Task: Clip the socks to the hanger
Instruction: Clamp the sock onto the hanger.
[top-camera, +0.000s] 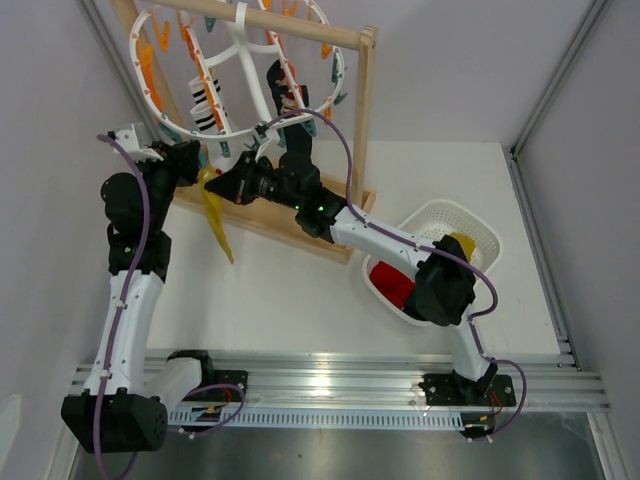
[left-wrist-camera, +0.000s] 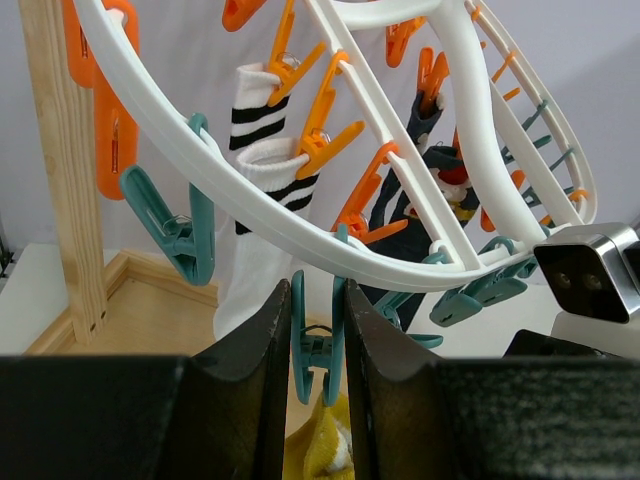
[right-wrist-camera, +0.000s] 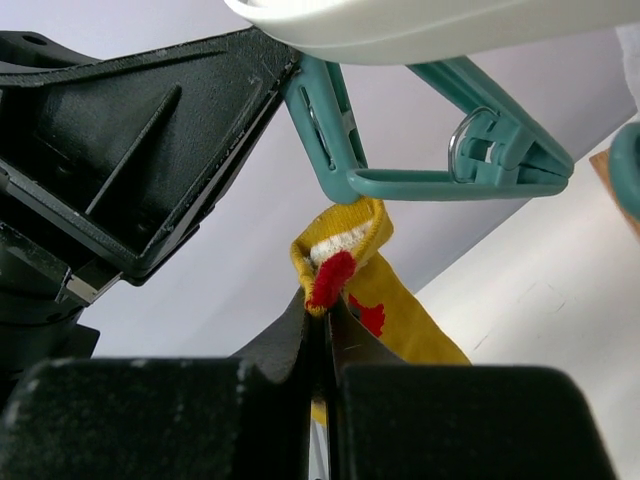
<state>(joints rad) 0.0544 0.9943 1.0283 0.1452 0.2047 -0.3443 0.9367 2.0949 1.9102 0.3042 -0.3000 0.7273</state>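
Note:
The white oval hanger (top-camera: 160, 112) hangs from the wooden rack, with a white black-striped sock (top-camera: 207, 105) and a navy sock (top-camera: 280, 85) pegged on it. My left gripper (left-wrist-camera: 318, 292) is shut on a teal peg (left-wrist-camera: 318, 345) under the hanger's ring (left-wrist-camera: 250, 215), squeezing its handles. My right gripper (right-wrist-camera: 325, 300) is shut on a yellow sock (right-wrist-camera: 345, 240) with red marks and holds its cuff up at the tips of that peg (right-wrist-camera: 400, 165). In the top view the sock (top-camera: 216, 215) dangles below both grippers, left (top-camera: 198, 165) and right (top-camera: 222, 185).
The light wooden rack frame (top-camera: 365, 110) stands at the back, its base on the table. A white perforated basket (top-camera: 480, 235) at the right holds a red sock (top-camera: 392, 283) and a yellow one (top-camera: 462, 243). Orange and teal pegs dangle around the ring.

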